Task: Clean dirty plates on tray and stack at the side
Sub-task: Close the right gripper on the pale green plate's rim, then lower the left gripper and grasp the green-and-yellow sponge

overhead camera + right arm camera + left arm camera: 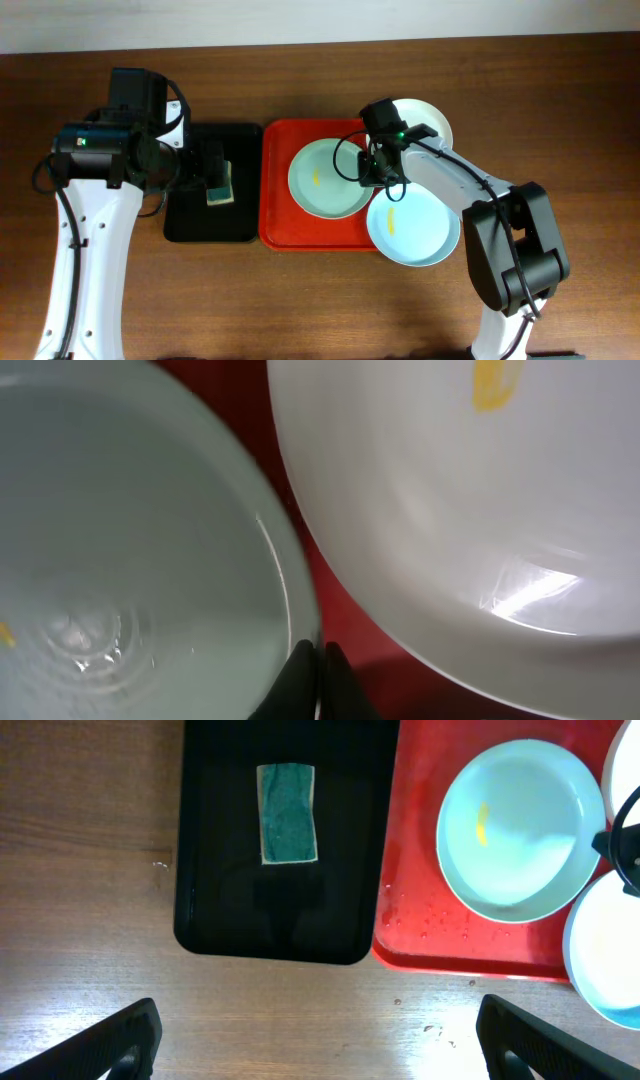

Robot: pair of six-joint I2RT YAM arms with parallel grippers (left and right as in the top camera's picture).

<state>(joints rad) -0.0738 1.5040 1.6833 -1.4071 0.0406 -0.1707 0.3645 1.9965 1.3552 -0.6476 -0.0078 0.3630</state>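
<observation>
The red-orange tray (275, 205) holds a pale mint green plate (325, 180) with a small yellow smear. A light blue plate (415, 230) overlaps the tray's front right corner, and a white plate (428, 122) lies at its back right. My right gripper (378, 172) is shut on the mint plate's right rim. In the right wrist view its fingertips (303, 665) pinch that rim (285, 575), with red tray (335, 610) and a white plate (430, 510) beside it. My left gripper (320, 1055) hangs open above the black tray, holding nothing.
A black tray (190, 215) sits left of the red one with a green sponge (221, 190) on it; the left wrist view shows the sponge (288, 813) lying flat. Water drops (435, 920) dot the red tray's front edge.
</observation>
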